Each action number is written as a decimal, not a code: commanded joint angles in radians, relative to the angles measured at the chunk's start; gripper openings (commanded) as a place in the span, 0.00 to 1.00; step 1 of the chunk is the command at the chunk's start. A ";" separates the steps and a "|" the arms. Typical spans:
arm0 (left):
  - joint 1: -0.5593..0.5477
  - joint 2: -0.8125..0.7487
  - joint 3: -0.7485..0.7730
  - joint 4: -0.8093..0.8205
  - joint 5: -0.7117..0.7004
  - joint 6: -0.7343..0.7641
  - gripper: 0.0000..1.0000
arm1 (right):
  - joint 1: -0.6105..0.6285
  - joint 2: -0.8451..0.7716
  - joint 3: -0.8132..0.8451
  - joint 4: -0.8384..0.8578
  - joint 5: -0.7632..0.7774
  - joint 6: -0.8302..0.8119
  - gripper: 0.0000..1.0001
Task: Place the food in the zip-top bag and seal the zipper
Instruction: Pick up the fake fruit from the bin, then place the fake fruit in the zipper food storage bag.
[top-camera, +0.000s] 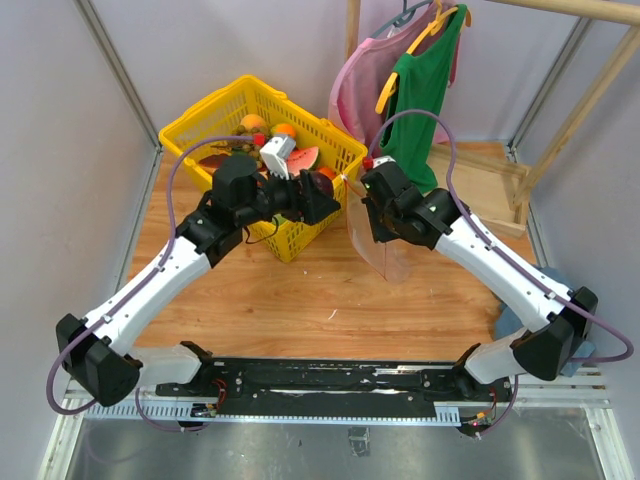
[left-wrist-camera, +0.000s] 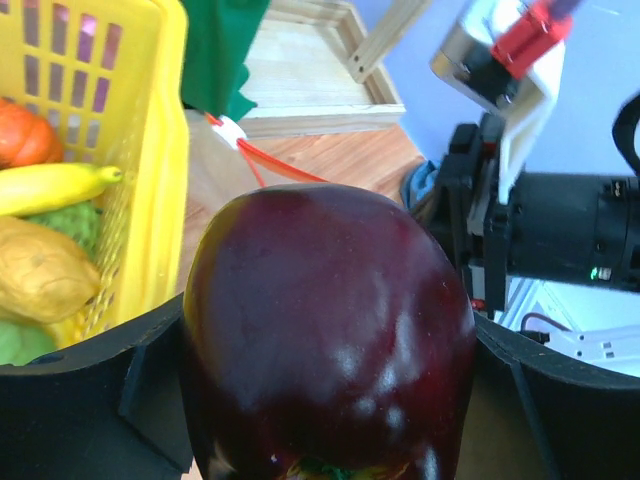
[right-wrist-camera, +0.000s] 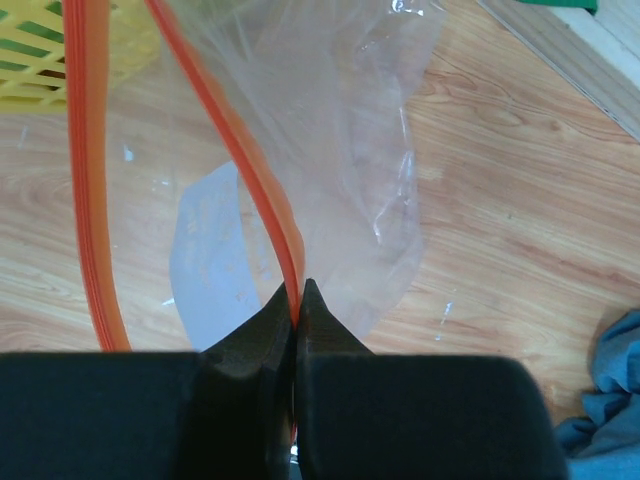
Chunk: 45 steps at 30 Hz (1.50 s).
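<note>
A pale grey wall (top-camera: 60, 150) closes the left side, and a light wooden counter (top-camera: 300, 300) runs across to a matching wall on the right. At the back left of the counter stands a yellow basket (left-wrist-camera: 155, 150) with a banana (left-wrist-camera: 55, 185) and other toy pieces inside.

Over the basket's front right side, the left hand (top-camera: 318, 197) is raised off the counter. Its fingers are spread wide and clamp a glossy purple toy vegetable (left-wrist-camera: 330, 330) on both sides, close to the bag's mouth.

The clear zip-top bag (right-wrist-camera: 350, 150) hangs with its lower end down by the wood. Its red-orange zipper (right-wrist-camera: 90, 200) gapes in a loop. The right hand (right-wrist-camera: 298, 295) has its tips pressed together on one strand of that strip.

Behind it, a pink garment (top-camera: 355, 95) and a green garment (top-camera: 425, 90) hang by a wooden pole (top-camera: 352, 30). A blue cloth (right-wrist-camera: 610, 400) lies far right.
</note>
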<state>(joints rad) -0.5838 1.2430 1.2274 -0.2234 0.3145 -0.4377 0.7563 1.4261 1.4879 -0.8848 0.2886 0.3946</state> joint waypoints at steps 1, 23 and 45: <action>-0.061 -0.067 -0.100 0.262 0.013 0.094 0.42 | -0.011 0.007 0.050 0.035 -0.073 0.023 0.01; -0.158 -0.050 -0.381 0.794 0.100 0.348 0.46 | -0.014 -0.051 0.021 0.085 -0.217 -0.043 0.01; -0.184 0.084 -0.345 0.431 0.006 0.605 0.60 | -0.014 -0.084 -0.028 0.130 -0.250 -0.108 0.01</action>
<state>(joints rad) -0.7502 1.2892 0.8043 0.3172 0.3473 0.0834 0.7536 1.3678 1.4754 -0.7918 0.0780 0.3222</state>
